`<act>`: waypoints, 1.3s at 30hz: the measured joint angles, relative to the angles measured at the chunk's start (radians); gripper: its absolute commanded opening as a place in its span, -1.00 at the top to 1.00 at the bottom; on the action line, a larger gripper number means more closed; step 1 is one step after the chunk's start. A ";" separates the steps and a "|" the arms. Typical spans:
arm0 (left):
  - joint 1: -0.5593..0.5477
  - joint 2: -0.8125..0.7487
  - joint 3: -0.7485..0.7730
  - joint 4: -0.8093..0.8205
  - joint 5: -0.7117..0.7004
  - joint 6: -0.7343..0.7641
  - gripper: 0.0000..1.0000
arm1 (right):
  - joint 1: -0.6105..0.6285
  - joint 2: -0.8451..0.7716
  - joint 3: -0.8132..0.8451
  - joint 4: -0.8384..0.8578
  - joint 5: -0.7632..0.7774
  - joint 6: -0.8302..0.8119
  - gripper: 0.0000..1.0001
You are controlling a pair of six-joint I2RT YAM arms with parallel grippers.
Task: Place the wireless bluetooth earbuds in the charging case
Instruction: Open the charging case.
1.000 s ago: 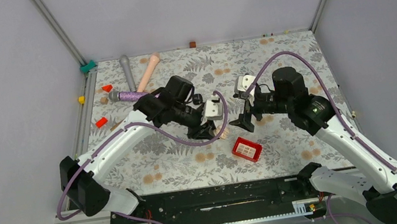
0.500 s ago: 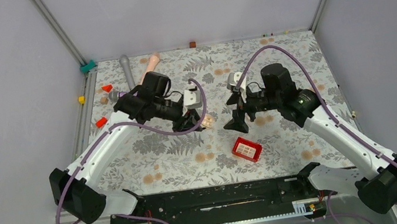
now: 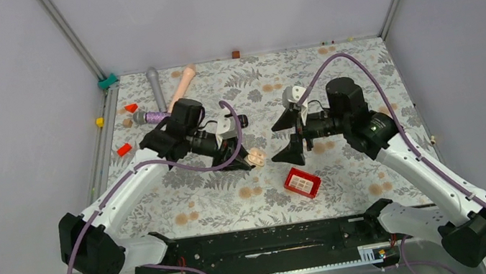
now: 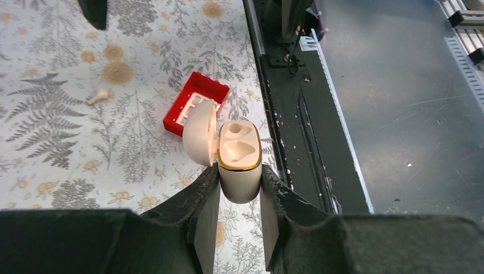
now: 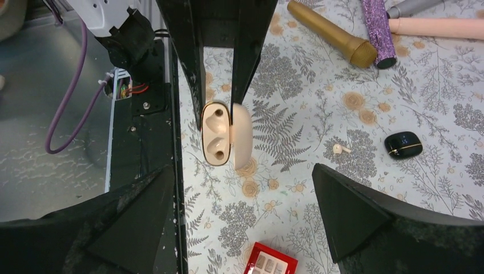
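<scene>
My left gripper (image 4: 240,178) is shut on the lower body of a cream charging case (image 4: 238,162) and holds it above the table. The case's lid is open and both wells look empty. It also shows in the top view (image 3: 256,156) and in the right wrist view (image 5: 217,134). My right gripper (image 5: 241,171) is wide open and empty, just right of the case; in the top view (image 3: 288,135) it faces the left gripper (image 3: 247,159). One cream earbud (image 5: 341,148) lies on the floral cloth; it also shows in the left wrist view (image 4: 100,96). A black case (image 5: 403,144) lies near it.
A red box (image 3: 302,182) lies on the cloth below the grippers. A gold cylinder (image 5: 334,37), a purple glitter wand (image 5: 376,28), a peach rod (image 3: 181,86) and a grey rod (image 3: 155,84) lie at the back left. Red cones (image 3: 130,108) sit near the left edge. A black rail (image 3: 263,243) runs along the near edge.
My left gripper has carried the case slightly to the left. The right gripper has shifted a little to the left and its fingers still stand wide apart.
</scene>
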 measured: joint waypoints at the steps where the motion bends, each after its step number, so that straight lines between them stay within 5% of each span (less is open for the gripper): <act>1: 0.000 0.000 -0.014 0.010 0.007 -0.009 1.00 | -0.001 -0.002 -0.004 0.013 -0.002 0.008 -0.99; 14: 0.002 0.000 -0.060 0.064 0.087 -0.035 1.00 | -0.020 0.121 -0.069 0.193 -0.055 0.200 -0.99; 39: 0.008 0.000 -0.063 0.071 0.096 -0.035 1.00 | -0.020 0.164 -0.074 0.208 -0.072 0.193 -0.99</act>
